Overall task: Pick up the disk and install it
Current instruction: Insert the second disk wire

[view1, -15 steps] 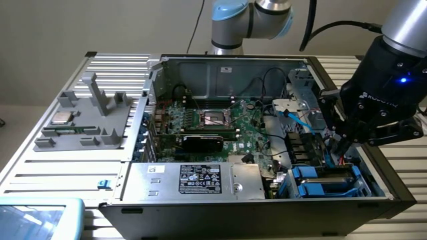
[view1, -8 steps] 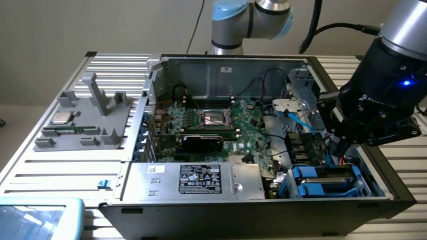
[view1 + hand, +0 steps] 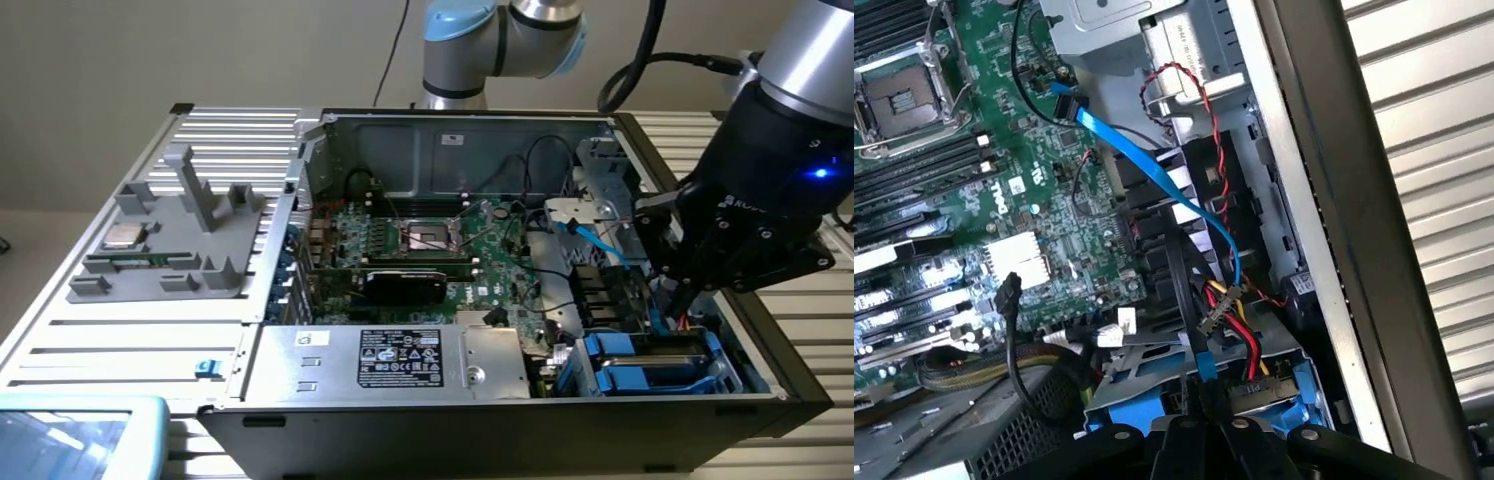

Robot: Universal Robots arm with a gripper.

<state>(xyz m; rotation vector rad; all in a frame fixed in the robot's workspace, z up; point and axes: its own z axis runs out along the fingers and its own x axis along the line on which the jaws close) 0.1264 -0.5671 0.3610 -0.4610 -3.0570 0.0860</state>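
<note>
While the arm leans over the right side of the open computer case (image 3: pixel 747 330) in the exterior view, its claw (image 3: pixel 683 290) hangs in the right middle of the frame, tips dipped among the cables, and the disk (image 3: pixel 650 362) lies just below it toward the lower right, seated in its blue carrier in the drive bay at the case's front corner. So the disk lies downward and slightly toward the exterior view's left from the claw, close by, with its long side running roughly across the frame. The big silver power supply (image 3: pixel 387 358) with the black label fills the lower middle, and a grey parts tray (image 3: pixel 174 240) sits well apart at the left. From the wrist view, the claw (image 3: pixel 1206 425) appears at the bottom centre, clenched tight with its tips pressed together, apparently at a black connector (image 3: pixel 1259 390) on the cable bundle; whether it truly pinches that plug I cannot tell. Just beneath, the blue carrier of the disk (image 3: pixel 1144 395) shows at the lower middle. This close view reveals the red and yellow wires (image 3: pixel 1239 325) and flat blue cable (image 3: pixel 1144 160) running to the bay, which the exterior view also shows in part.
</note>
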